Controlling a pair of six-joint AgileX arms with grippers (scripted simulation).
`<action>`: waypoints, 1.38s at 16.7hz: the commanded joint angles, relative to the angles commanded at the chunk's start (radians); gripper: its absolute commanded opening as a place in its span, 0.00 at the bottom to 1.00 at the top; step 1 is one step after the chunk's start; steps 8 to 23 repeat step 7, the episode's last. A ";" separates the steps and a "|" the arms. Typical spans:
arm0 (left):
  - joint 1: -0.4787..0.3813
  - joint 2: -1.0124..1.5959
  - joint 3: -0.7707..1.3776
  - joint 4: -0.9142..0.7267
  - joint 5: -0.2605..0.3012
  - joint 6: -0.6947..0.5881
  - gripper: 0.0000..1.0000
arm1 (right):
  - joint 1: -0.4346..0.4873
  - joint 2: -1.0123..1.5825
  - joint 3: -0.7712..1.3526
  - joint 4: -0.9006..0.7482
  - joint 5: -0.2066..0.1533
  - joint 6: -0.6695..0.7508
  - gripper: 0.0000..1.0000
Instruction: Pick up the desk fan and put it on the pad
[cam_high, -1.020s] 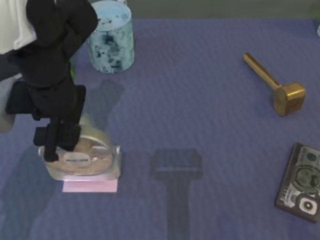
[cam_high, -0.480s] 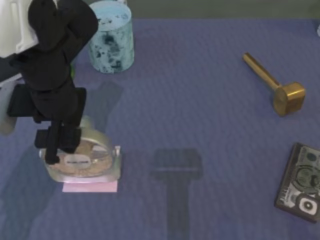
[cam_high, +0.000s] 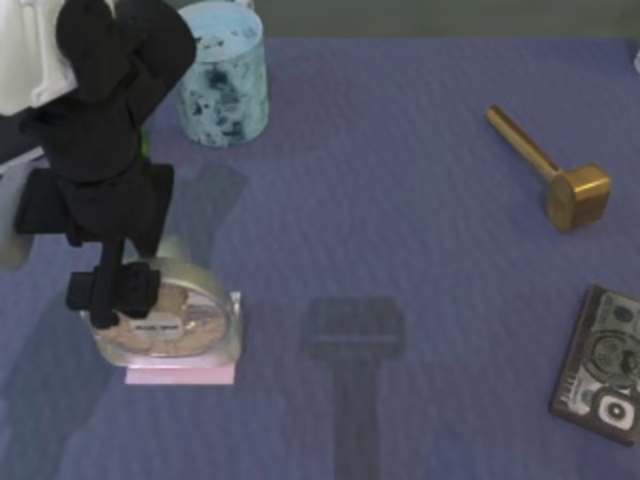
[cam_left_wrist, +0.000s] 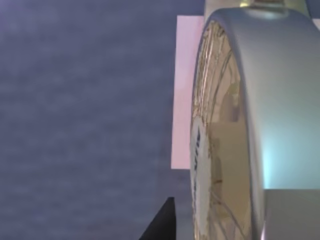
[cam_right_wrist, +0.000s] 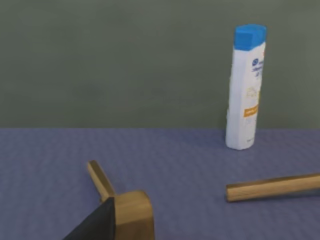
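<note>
The fan (cam_high: 170, 322) is seen at the left side of the worktop (cam_high: 400, 200), standing on the pad (cam_high: 180, 374), of which only a pink strip shows past the fan's base in the top view. The left claw (cam_high: 108, 292) is placed directly over the fan's upper left rim, its dark fingers overlapping the disc head. In the left wrist view the fan (cam_left_wrist: 250, 130) fills the right part of the frame at close range, with the pad (cam_left_wrist: 182, 90) lying beneath and beside it and one dark fingertip (cam_left_wrist: 162, 225) showing apart from the tan face. Whether the left claw is gripping the fan or has opened cannot be told.

A speckled blue cup (cam_high: 222, 75) stands near the far left edge, behind the arm. A brass hammer (cam_high: 555, 175) lies at the far right, and a dark patterned box (cam_high: 602, 362) at the right edge. In the right wrist view, a white bottle (cam_right_wrist: 245, 87) with a blue cap is seen beyond the hammer (cam_right_wrist: 125, 207). The right claw itself is not seen from above.
</note>
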 joint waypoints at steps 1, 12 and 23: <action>0.000 0.000 0.000 0.000 0.000 0.000 0.98 | 0.000 0.000 0.000 0.000 0.000 0.000 1.00; 0.000 0.000 0.000 0.000 0.000 0.000 1.00 | 0.000 0.000 0.000 0.000 0.000 0.000 1.00; 0.000 0.000 0.000 0.000 0.000 0.000 1.00 | 0.000 0.000 0.000 0.000 0.000 0.000 1.00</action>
